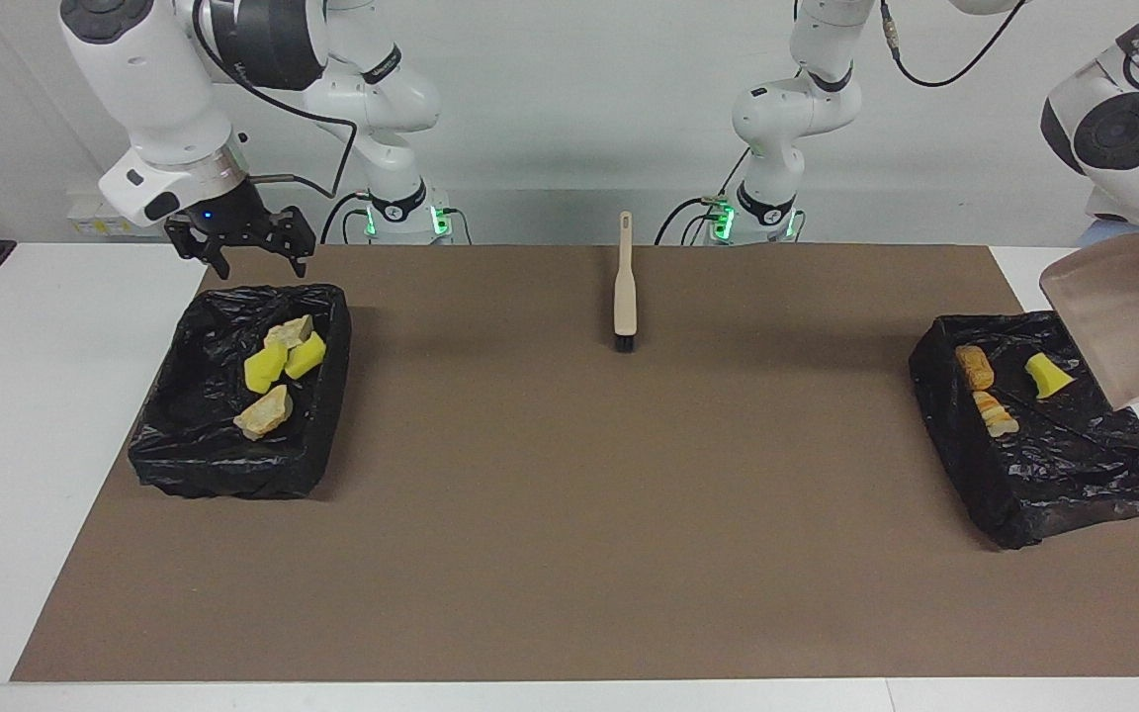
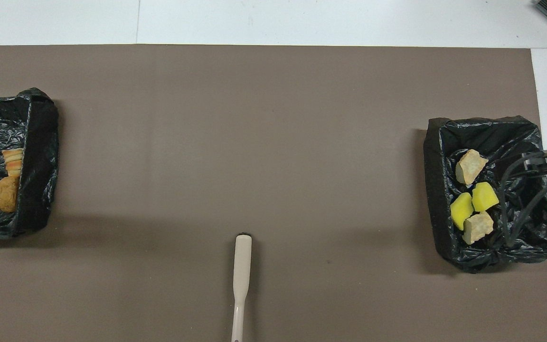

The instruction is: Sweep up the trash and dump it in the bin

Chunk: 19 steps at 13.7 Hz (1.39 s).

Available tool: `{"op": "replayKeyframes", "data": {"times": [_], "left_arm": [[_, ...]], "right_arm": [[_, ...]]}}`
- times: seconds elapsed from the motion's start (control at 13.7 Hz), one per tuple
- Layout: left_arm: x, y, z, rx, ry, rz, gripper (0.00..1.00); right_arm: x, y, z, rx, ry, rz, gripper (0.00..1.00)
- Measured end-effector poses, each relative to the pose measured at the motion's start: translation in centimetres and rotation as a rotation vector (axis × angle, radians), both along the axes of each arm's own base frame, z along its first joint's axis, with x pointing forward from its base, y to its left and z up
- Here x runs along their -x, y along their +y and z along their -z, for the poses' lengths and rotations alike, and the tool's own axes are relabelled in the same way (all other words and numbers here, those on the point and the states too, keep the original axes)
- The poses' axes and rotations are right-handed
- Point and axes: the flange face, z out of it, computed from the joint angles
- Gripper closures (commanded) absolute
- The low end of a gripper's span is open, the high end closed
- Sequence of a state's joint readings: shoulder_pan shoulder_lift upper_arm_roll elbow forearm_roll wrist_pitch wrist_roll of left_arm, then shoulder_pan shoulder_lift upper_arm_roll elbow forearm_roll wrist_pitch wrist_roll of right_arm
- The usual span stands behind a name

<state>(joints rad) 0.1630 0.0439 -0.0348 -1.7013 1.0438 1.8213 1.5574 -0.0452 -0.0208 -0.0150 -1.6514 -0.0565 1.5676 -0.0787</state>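
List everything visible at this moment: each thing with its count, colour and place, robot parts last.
Trash pieces: seven, yellow and tan-orange; four in the bin at the right arm's end, three in the bin at the left arm's end.
Bins: two, lined with black bags; one toward the right arm's end of the table, one toward the left arm's end.
Brush: one, beige handle with black bristles, lying on the mat midway between the bins, near the robots.
Dustpan: one, beige, tilted in the air over the bin at the left arm's end, nothing in it.
Mat: one, brown, covering most of the white table.
Right gripper: open, holding nothing, over its bin.
Left gripper: out of view; its arm carries the dustpan.
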Motion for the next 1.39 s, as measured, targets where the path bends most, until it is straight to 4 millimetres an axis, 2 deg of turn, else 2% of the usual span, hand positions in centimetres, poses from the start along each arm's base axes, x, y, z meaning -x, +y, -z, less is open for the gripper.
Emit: {"op": "replayKeyframes", "data": {"times": [0.15, 0.29, 0.44, 0.58, 0.8, 0.95, 1.02, 1.24, 1.39], "left_arm": [[-0.2, -3.8, 1.0, 0.095, -0.003, -0.007, 1.00], [-0.2, -8.1, 2.0, 0.188, 0.000, -0.010, 1.00], [0.3, -11.9, 3.0, 0.282, 0.005, -0.043, 1.00], [1.3, -16.1, 3.6, 0.347, -0.014, -0.107, 1.00], [3.3, -24.1, 4.6, 0.424, -0.071, -0.190, 1.00], [4.8, -29.3, 6.4, 0.479, -0.125, -0.266, 1.00], [5.4, -31.3, 7.4, 0.507, -0.152, -0.323, 1.00], [6.1, -36.5, 10.5, 0.570, -0.261, -0.508, 1.00], [6.0, -40.5, 13.2, 0.637, -0.334, -0.649, 1.00]], "right_arm": [[-0.1, -1.9, -0.6, 0.000, -0.014, 0.034, 0.00], [0.1, -2.1, -1.1, 0.000, -0.021, 0.046, 0.00], [0.2, -1.1, -1.4, 0.000, -0.025, 0.034, 0.00], [0.2, 0.6, -1.6, 0.000, -0.023, 0.002, 0.00], [0.7, 3.1, -1.7, -0.001, 0.006, -0.035, 0.00], [0.9, 4.1, -1.9, 0.000, 0.006, -0.049, 0.00], [0.9, 4.1, -1.9, 0.001, 0.005, -0.050, 0.00], [0.9, 3.8, -1.9, 0.002, 0.005, -0.044, 0.00], [0.9, 2.7, -1.9, 0.000, 0.005, -0.039, 0.00]]}}
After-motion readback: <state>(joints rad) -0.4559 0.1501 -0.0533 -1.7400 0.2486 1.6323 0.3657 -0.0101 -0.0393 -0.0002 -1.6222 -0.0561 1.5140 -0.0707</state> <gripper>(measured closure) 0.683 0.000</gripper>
